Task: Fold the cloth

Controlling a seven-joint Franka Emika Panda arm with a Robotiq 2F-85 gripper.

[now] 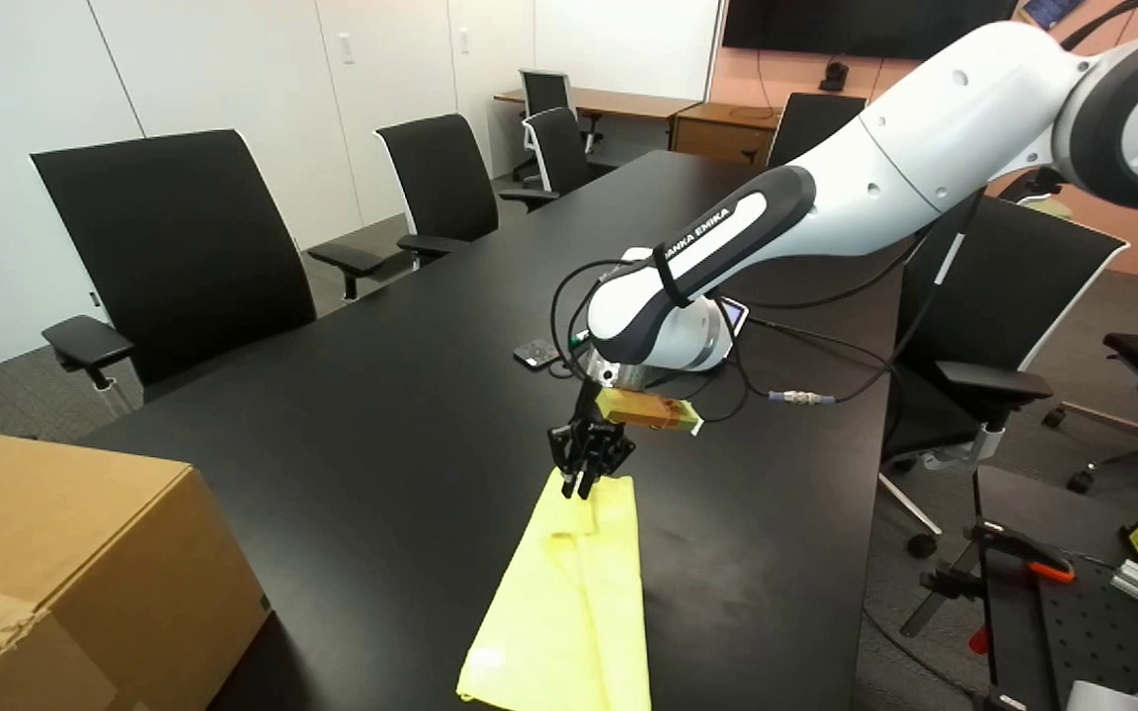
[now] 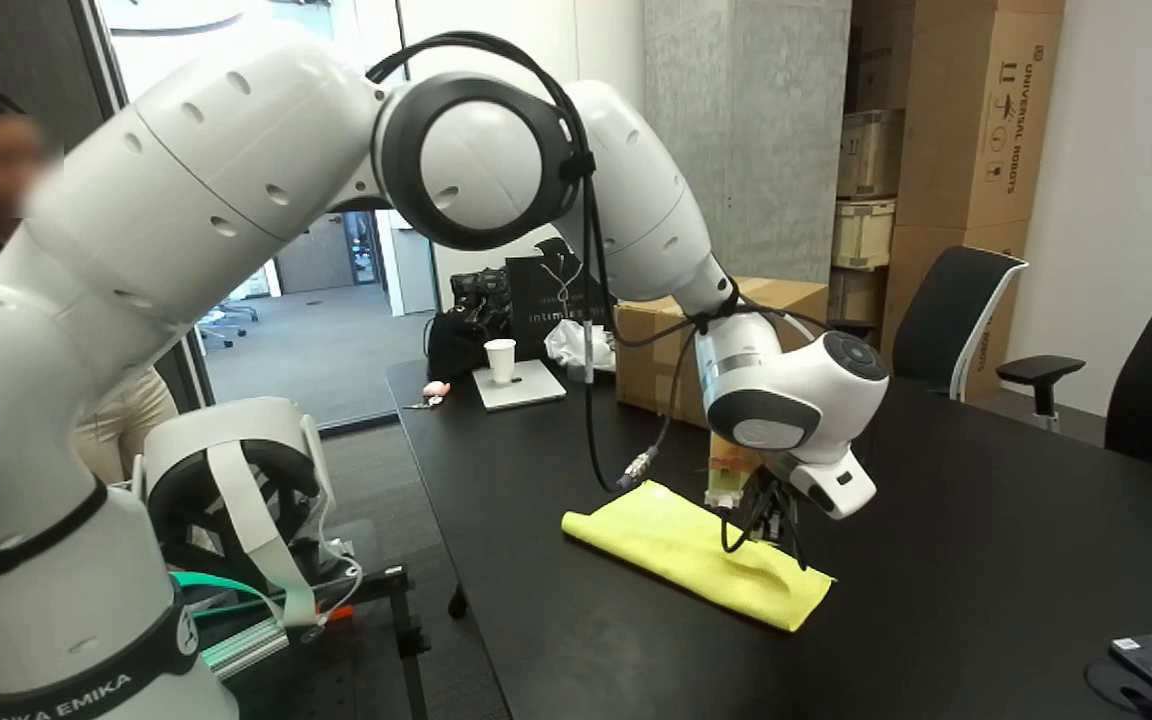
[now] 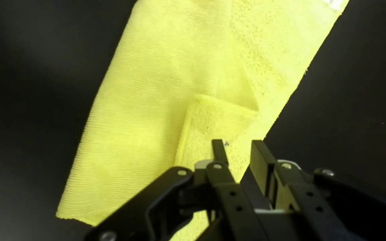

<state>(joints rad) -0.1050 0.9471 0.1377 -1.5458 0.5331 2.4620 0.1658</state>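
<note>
Cloth (image 1: pixel 569 612) lies folded over itself; in an exterior view we see the gripper (image 1: pixel 577 487) above its twelve-o'clock end, fingers (image 3: pixel 219 150) apart.

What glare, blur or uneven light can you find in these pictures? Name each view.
Wrist view: the cloth looks bright, partly washed out, against the near-black table, and the gripper looks slightly soft; in an exterior view, a hazy patch, perhaps reflected light, shows on the table beside the cloth; in an exterior view, the person's face is blurred.
</note>
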